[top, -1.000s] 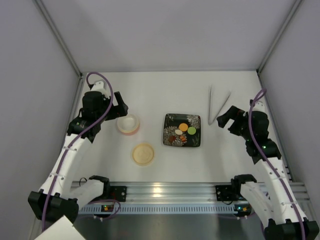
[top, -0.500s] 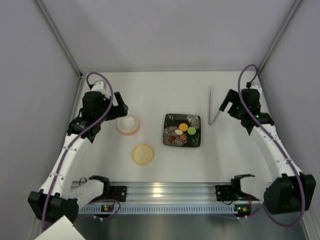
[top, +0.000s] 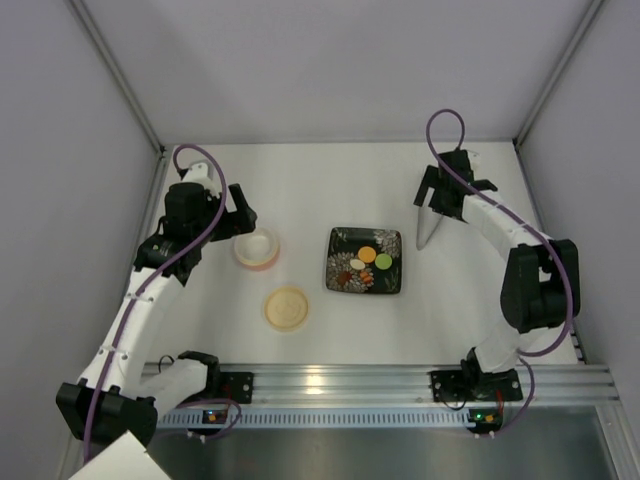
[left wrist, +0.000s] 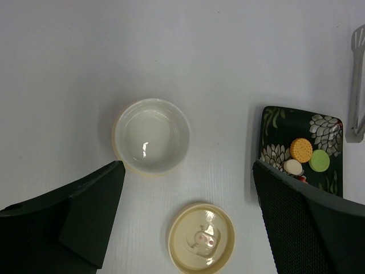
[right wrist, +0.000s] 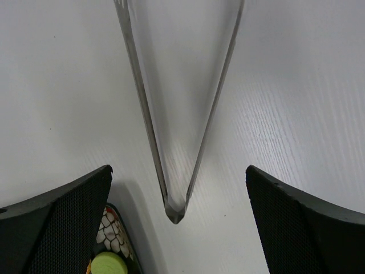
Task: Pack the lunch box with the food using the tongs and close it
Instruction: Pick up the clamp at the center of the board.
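The pinkish lunch box (top: 256, 248) (left wrist: 152, 135) stands open with a bare white inside. The food sits on the black floral plate (top: 392, 282) (left wrist: 274, 123): an orange round (top: 367, 254) (left wrist: 301, 150), a green round (top: 383, 261) (right wrist: 108, 264) and a cream oval (top: 357, 264) (left wrist: 293, 166). The tongs (top: 421, 200) (right wrist: 175, 210) lie flat at the far right, joint end toward the plate. My right gripper (top: 437, 205) (right wrist: 178, 168) hovers open above them, a finger on either side of the joint end. My left gripper (top: 235, 215) (left wrist: 187, 165) is open above the lunch box, holding nothing.
The flat cream lid (top: 286, 308) (left wrist: 201, 238) lies on the table in front of the lunch box. Grey walls close in the table on the left, back and right. An aluminium rail (top: 330, 385) runs along the near edge.
My right arm has swung from the right edge up and left, ending over the tongs. The left arm, lunch box, lid and food have not moved.
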`<action>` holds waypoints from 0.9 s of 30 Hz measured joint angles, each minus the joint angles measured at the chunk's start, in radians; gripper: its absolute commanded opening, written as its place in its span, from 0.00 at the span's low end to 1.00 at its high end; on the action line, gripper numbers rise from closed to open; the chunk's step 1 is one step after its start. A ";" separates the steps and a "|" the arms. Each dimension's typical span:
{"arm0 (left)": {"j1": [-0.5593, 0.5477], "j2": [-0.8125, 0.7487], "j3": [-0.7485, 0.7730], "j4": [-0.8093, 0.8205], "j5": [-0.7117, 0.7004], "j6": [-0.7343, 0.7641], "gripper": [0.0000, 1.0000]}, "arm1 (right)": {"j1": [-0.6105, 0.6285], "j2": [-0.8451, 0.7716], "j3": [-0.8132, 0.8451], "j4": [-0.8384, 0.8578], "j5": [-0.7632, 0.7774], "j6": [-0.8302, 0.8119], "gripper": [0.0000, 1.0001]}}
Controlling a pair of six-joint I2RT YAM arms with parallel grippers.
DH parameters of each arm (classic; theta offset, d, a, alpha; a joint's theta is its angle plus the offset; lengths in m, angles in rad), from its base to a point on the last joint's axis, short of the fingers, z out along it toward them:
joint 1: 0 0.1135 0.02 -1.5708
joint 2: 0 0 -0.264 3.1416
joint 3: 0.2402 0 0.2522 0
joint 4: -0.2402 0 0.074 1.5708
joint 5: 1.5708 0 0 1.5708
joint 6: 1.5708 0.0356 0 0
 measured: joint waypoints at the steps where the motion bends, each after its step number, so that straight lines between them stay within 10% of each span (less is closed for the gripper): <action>1: 0.000 0.000 0.000 0.000 0.004 0.000 0.99 | 0.005 0.018 0.015 0.000 0.001 0.001 0.99; 27: 0.000 0.000 0.000 0.000 0.018 0.000 0.99 | 0.011 0.245 0.047 0.014 0.008 -0.014 0.87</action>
